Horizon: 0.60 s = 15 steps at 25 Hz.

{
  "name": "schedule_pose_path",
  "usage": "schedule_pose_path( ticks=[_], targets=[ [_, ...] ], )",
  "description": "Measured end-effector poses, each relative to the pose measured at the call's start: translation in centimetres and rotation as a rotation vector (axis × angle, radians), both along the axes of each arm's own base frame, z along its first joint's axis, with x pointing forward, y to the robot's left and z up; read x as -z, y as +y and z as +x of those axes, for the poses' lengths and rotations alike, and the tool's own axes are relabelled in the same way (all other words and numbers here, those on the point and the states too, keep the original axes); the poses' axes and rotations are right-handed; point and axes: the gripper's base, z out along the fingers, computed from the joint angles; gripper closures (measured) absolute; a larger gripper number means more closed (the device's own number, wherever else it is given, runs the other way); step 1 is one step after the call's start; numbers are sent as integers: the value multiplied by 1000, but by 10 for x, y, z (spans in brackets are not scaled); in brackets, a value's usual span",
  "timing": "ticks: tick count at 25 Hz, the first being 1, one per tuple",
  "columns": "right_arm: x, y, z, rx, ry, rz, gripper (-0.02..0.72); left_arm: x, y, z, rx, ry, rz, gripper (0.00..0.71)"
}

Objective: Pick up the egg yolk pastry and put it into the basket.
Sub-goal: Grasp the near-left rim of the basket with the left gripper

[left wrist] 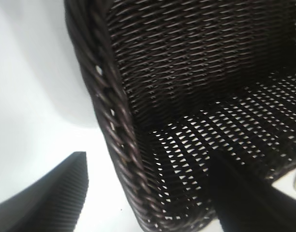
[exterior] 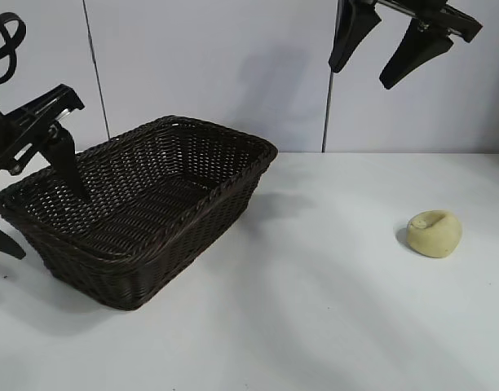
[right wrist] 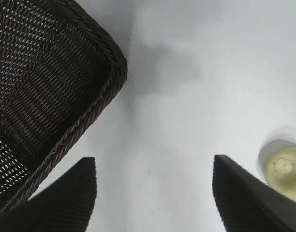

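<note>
The egg yolk pastry (exterior: pixel 434 234), a small pale yellow bun with a dent on top, lies on the white table at the right. It also shows in the right wrist view (right wrist: pixel 285 167), beside one finger. The dark brown wicker basket (exterior: pixel 192 213) stands at the left and is empty. My right gripper (exterior: pixel 364 73) hangs open and empty high above the table, up and to the left of the pastry; its own view (right wrist: pixel 155 159) shows bare table between the fingers. My left gripper (exterior: pixel 46 224) is open and straddles the basket's left rim (left wrist: pixel 114 121), one finger inside and one outside.
The white table (exterior: pixel 315 309) runs from the basket to the pastry and to the front edge. A pale wall with vertical seams stands behind. The basket's far right corner shows in the right wrist view (right wrist: pixel 97 104).
</note>
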Motion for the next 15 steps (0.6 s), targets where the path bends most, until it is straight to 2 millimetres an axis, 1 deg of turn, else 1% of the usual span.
schedule_pose_path(
  ticks=[3, 6, 11, 15],
  targets=[
    [0, 0, 0, -1, 1, 0, 207, 1, 0, 3, -12, -21, -2, 203],
    [0, 0, 0, -1, 1, 0, 207, 10, -1, 6, -11, -3, 7, 203],
    [0, 0, 0, -1, 1, -2, 207, 29, -4, 17, -22, -13, 9, 203],
    [0, -1, 0, 0, -2, -8, 207, 48, -5, 22, -27, 19, 22, 203]
  ],
)
